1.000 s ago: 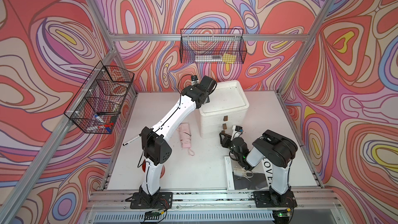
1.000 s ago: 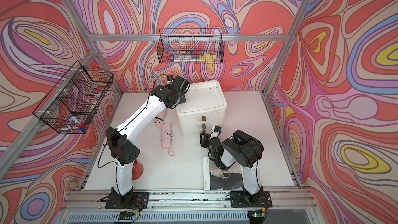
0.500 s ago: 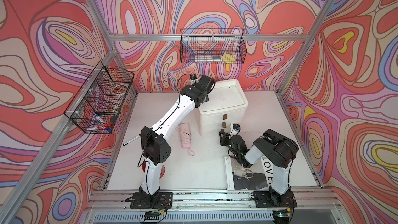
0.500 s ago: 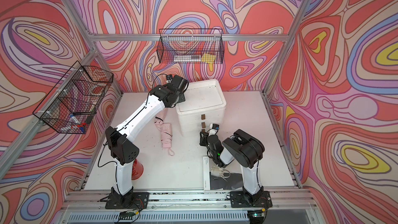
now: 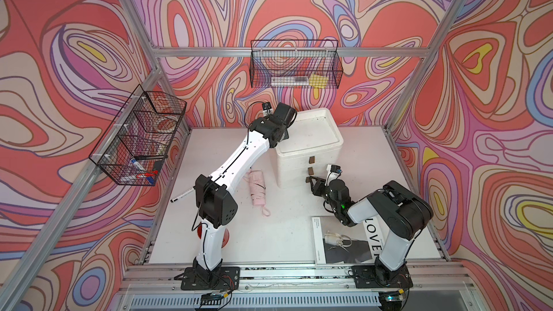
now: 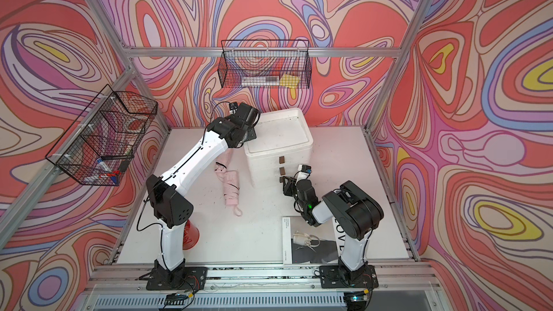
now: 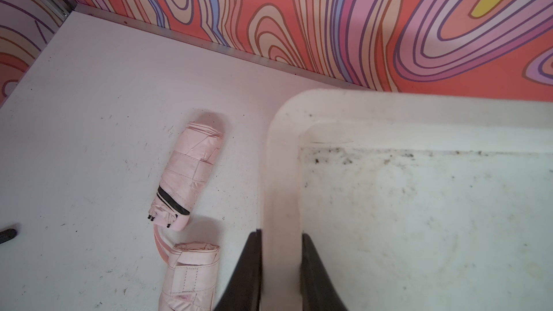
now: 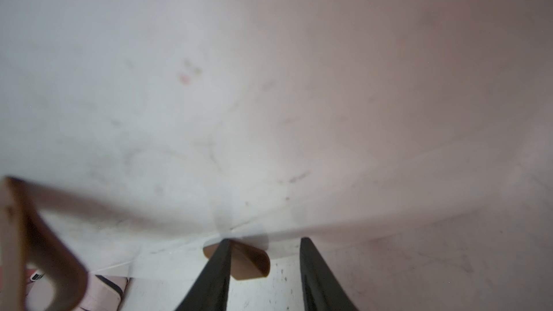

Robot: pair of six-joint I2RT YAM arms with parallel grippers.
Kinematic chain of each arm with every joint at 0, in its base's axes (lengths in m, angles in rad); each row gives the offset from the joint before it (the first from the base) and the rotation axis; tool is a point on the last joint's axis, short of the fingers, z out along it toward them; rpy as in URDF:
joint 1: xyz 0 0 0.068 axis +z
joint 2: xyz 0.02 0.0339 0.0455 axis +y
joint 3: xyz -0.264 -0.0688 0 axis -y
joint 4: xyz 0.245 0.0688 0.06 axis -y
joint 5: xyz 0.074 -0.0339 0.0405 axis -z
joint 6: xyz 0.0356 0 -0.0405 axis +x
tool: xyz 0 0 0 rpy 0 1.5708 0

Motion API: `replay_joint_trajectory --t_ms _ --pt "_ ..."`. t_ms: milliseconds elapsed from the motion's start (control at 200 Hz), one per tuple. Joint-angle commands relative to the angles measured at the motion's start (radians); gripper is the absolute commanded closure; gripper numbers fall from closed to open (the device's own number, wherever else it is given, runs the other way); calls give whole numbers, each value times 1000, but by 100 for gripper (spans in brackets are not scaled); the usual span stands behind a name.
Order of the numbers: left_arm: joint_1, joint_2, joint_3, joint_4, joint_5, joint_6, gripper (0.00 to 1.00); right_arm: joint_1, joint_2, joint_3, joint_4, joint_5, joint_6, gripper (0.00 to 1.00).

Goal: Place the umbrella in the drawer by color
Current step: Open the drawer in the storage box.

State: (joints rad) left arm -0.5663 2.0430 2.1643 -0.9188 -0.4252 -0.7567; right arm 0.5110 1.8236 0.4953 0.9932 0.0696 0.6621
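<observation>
I see left claw [image 7: 279, 233] clamped shut on top rim of white drawer unit [image 7: 281, 145], right claw [image 8: 264, 239] part open, brown drawer handle [image 8: 251, 261] just inside one finger, contact unclear, two pink umbrellas [image 7: 191, 172] flat on table [image 7: 89, 115] beside unit

right tool [image 8: 264, 240]: jaws apart | brown knob [image 8: 254, 261] beside one finger | white drawer front [image 8: 209, 100], blurred | pink umbrella [image 8: 107, 290] partly seen
</observation>
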Motion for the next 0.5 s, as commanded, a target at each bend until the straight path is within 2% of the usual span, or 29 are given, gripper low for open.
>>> replay_joint_trajectory --t_ms 0,225,496 --pt "31 80 -61 -77 146 -92 100 -19 46 58 -28 -83 2 61" --pt "31 82 -61 -75 149 -92 100 -19 114 72 56 -164 9 54" --pt "31 82 -61 -74 152 -92 100 -19 159 104 91 -223 -3 57"
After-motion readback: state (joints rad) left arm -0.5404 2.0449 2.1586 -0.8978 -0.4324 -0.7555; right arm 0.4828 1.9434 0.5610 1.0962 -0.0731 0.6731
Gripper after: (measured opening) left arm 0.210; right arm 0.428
